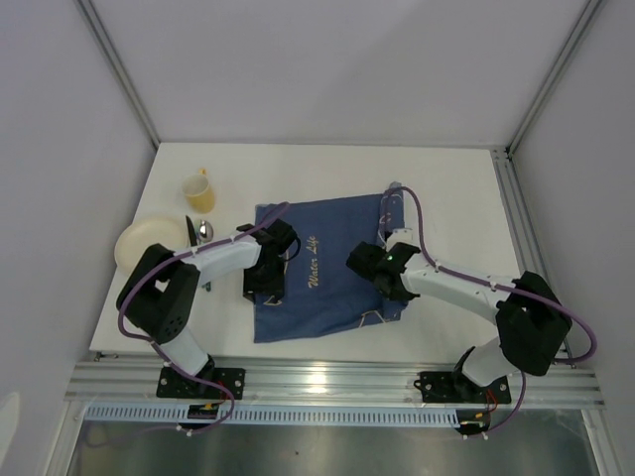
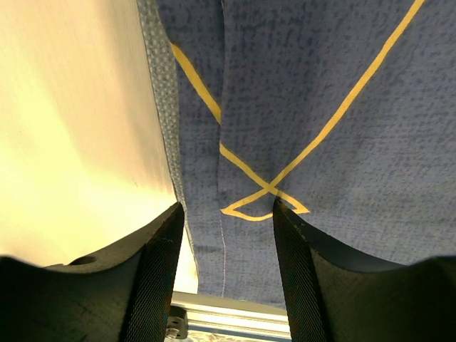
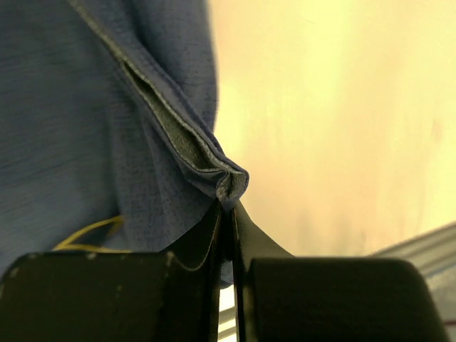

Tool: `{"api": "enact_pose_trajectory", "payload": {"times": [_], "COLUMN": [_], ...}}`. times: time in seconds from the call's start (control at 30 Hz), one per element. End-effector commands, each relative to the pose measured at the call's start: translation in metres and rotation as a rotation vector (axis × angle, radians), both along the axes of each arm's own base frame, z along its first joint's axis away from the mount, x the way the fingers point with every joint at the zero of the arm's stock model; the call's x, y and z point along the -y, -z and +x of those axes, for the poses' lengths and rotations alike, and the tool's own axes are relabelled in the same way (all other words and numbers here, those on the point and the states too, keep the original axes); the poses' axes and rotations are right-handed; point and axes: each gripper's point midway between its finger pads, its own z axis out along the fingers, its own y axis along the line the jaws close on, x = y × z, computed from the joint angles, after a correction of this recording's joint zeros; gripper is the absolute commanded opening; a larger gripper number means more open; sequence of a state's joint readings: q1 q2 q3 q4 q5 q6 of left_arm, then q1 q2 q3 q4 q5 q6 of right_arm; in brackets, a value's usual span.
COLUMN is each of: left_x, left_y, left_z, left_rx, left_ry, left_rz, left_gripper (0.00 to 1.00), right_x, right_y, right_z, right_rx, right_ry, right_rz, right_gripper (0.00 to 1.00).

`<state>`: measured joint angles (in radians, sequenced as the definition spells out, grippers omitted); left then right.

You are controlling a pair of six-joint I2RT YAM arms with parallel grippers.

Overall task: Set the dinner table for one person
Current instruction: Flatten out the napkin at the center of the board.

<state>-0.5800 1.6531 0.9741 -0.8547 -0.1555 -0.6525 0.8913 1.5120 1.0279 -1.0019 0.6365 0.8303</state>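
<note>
My right gripper pinches the blue cloth at its right edge, mid-frame on the dinner table; my left gripper hangs wide over the left hem — I should close there, then pull evenly so it lies flat.

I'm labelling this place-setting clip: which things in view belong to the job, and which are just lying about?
Belongs:
large matte white tabletop
dark blue printed cloth, pinched by the right gripper
yellow plastic cup
round cream plate
shiny metal spoon

Just there:
silver aluminium frame rails
purple arm cables
</note>
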Motion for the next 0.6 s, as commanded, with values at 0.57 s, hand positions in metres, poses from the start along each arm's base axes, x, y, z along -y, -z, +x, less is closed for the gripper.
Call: {"api": "enact_pose_trajectory", "payload": {"times": [0.57], "left_x": [-0.006], "left_y": [-0.018], "left_z": [0.005], "left_rx": [0.048], "left_ry": [0.019], "left_rz": [-0.011], "left_gripper": [0.57], "right_x": [0.09], "right_y": [-0.002], "right_z": [-0.055], "right_rx": [0.035], "right_ry": [0.575], "right_rz": [0.018], "right_gripper": [0.01]}}
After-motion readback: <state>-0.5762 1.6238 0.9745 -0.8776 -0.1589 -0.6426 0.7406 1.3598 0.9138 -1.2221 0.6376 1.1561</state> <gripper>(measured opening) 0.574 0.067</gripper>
